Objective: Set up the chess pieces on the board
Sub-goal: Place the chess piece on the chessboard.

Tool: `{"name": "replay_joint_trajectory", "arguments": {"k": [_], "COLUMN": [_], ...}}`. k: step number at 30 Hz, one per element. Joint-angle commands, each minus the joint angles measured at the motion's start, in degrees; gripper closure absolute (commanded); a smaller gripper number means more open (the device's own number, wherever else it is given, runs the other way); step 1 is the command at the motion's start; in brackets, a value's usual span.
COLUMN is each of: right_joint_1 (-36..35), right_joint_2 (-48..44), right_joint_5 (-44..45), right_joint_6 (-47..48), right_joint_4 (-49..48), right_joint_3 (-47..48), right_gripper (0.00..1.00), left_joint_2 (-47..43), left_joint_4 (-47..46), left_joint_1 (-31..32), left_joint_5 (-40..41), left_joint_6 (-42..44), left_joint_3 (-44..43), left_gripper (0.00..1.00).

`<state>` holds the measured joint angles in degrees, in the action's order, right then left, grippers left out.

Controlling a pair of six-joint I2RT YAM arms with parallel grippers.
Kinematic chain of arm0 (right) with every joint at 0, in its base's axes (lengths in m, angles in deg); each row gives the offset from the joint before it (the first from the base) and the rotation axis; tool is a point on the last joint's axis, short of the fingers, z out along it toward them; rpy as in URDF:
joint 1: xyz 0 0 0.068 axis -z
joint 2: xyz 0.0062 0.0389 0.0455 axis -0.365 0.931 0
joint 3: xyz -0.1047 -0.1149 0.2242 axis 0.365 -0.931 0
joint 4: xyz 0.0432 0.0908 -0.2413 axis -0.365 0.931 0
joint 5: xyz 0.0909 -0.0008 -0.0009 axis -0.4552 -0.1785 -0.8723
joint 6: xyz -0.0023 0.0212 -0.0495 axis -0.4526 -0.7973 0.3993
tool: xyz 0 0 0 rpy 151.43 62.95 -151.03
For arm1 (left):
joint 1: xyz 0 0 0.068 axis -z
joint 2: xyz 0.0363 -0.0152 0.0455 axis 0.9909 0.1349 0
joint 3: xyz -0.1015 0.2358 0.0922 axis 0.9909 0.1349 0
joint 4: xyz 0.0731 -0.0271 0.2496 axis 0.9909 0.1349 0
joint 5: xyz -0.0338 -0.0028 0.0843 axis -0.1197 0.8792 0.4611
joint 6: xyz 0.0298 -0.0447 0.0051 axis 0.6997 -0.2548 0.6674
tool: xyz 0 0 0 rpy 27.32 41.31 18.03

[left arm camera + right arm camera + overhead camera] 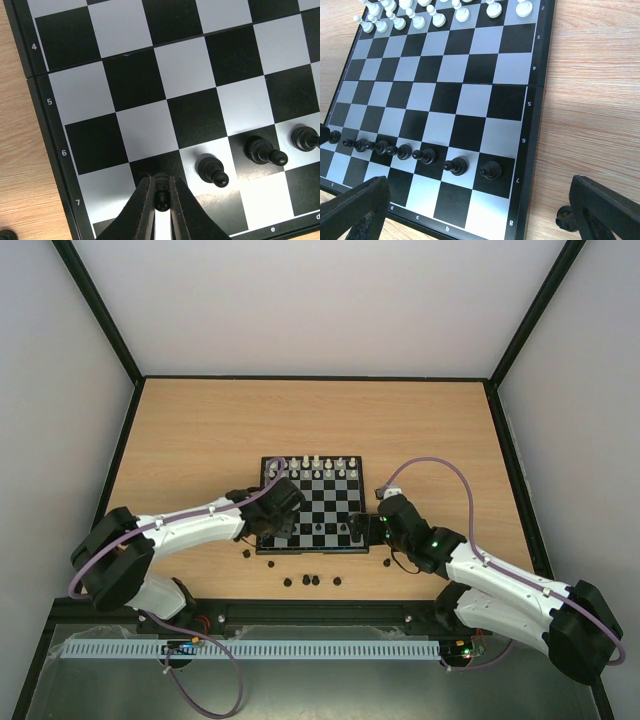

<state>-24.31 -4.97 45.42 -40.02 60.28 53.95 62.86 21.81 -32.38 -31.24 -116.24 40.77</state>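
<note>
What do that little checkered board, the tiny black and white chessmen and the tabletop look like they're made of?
The small black-and-silver checkered chessboard looks like glossy plastic or a lacquered sheet, since its squares carry soft reflections. The tiny black chess pieces and white chess pieces look like smooth moulded plastic, faintly shiny. The light-brown tabletop shows matte wood grain and could be laminate.

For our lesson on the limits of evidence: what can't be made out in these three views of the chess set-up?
Left wrist: black piece in the left gripper, mostly hidden between its shut jaws; kind unclear.
Right wrist: far white pieces, cut off by the top edge.
Top view: loose black pieces, too small to identify.
</note>
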Motion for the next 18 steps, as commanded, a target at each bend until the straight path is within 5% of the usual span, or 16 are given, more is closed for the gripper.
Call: {"name": "replay_joint_trajectory", "arguments": {"k": [1,18], "right_joint_1": [0.16,0.11], "right_joint_2": [-0.41,-0.67], "right_joint_5": [0.81,0.59], "right_joint_6": [0.22,0.16], "right_joint_4": [1.5,1.61], "right_joint_3": [-0.56,-0.64], "right_gripper": [0.01,0.01], "left_joint_2": [1.06,2.16], "left_joint_4": [-0.92,-1.89], "left_joint_1": [0.32,0.32], "left_joint_5": [-0.29,-0.48], "left_joint_6": [-0.65,-0.91], "left_joint_3": [1.06,1.85], "left_gripper": [0.93,0.92]}}
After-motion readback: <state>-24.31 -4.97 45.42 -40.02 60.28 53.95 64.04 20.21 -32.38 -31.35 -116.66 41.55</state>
